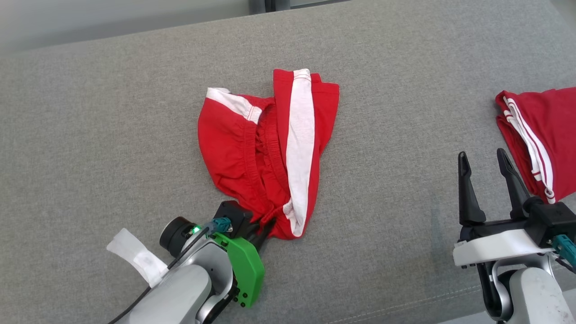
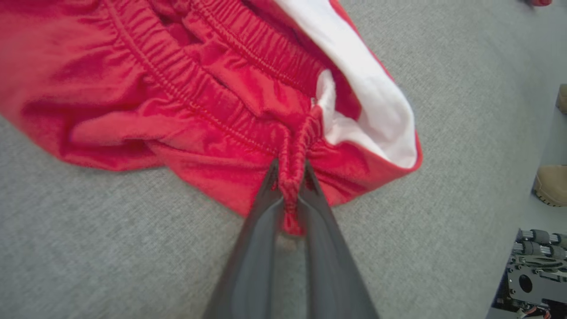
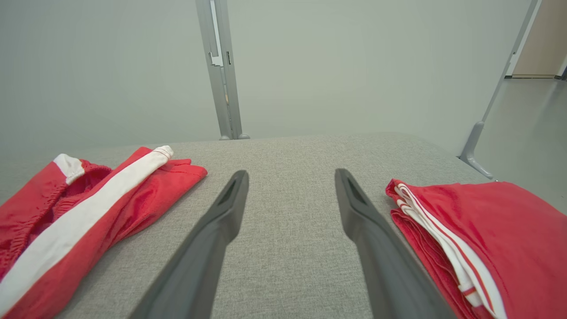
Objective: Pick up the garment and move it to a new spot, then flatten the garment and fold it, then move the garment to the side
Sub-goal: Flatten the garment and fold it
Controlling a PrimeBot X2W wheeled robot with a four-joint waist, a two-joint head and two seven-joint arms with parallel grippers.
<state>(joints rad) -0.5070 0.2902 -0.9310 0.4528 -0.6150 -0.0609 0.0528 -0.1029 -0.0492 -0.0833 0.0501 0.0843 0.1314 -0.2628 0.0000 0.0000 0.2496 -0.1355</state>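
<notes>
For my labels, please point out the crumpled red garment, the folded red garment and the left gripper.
crumpled red garment (image 1: pixel 225 144): head view, its red left part.
folded red garment (image 3: pixel 509 230): right wrist view, its top red layer.
left gripper (image 2: pixel 290 170): left wrist view, between its fingertips.

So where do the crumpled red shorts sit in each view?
Head view: shorts at centre, left gripper pinching their near edge.
Left wrist view: shorts across the top, waistband between the fingers.
Right wrist view: shorts at lower left.
Shared landmark: their broad white stripe.
</notes>
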